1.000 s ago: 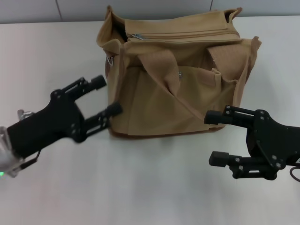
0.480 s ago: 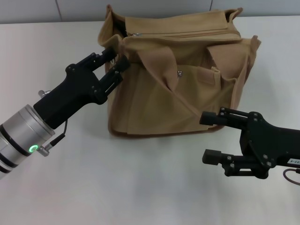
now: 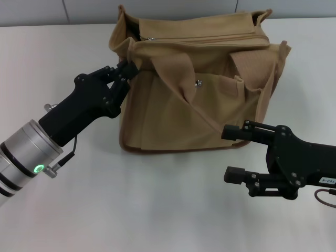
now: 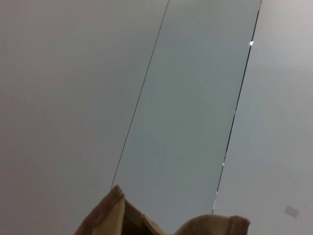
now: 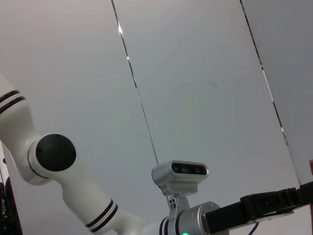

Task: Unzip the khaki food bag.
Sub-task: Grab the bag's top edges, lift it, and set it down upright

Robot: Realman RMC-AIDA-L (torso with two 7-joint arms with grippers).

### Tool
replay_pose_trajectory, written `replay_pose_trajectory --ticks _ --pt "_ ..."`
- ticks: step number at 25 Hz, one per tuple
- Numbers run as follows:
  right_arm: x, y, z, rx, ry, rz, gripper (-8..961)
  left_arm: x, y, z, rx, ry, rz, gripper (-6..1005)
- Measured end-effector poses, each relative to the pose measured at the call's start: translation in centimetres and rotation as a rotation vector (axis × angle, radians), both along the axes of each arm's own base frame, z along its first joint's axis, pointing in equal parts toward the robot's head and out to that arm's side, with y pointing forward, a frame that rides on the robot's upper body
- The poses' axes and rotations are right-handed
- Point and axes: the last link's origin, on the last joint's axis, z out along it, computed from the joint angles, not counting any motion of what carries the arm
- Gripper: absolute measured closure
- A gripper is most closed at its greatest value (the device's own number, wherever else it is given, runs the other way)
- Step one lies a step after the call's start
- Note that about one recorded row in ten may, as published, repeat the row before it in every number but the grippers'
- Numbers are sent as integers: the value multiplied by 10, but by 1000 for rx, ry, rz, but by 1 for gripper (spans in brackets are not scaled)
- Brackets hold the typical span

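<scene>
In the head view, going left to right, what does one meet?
left gripper, pinched on the bag's left upper corner → khaki food bag → right gripper, open, in front of the bag's right lower corner

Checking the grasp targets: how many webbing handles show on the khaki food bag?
2. One handle drapes over the front of the khaki food bag near the left gripper; the other handle folds toward its right end.

We can read no text, brand or number anywhere. A small white label on the right hand (image 3: 239,153) carries marks too small to make out.
</scene>
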Motion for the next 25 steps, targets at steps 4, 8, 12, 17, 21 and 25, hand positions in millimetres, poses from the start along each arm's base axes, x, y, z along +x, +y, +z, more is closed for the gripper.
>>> replay_pose_trajectory --ticks 4,8,12,17,21,25 --pt "0 0 0 -1 2 -1 155 0 0 -1 -1 -2 5 883" --pt "0 0 0 -1 4 -4 155 -2 0 0 6 -9 18 910" --pt "0 0 0 3 6 -7 156 -3 -2 2 16 -17 24 910" --pt "1 0 1 6 8 -11 155 -7 -2 7 47 -15 33 909" --pt "1 0 1 7 8 -11 155 -9 0 13 73 -13 31 909" --pt "0 1 2 24 24 -20 155 -11 5 26 123 -17 22 912"
